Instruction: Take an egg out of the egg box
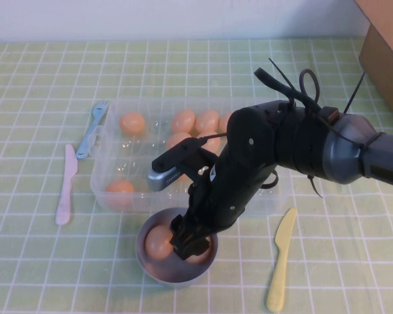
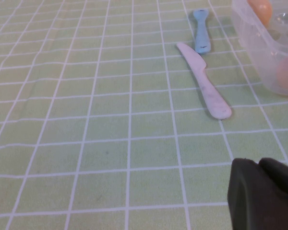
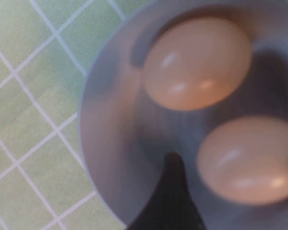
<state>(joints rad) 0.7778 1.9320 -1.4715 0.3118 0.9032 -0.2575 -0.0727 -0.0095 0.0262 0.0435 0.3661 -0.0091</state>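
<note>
Right wrist view: our right tool [image 1: 188, 247] sits inside the bowl [image 1: 144, 258], two eggs there; nearer egg [image 3: 247, 160] just beside one fingertip [image 3: 170, 191], spread can't be told. Left tool [image 2: 264, 194], grip unclear, is parked well left of the egg box [image 1: 108, 196].

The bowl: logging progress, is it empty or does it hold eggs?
Holds eggs: the right wrist view shows two eggs inside the bowl, right gripper over it.
</note>
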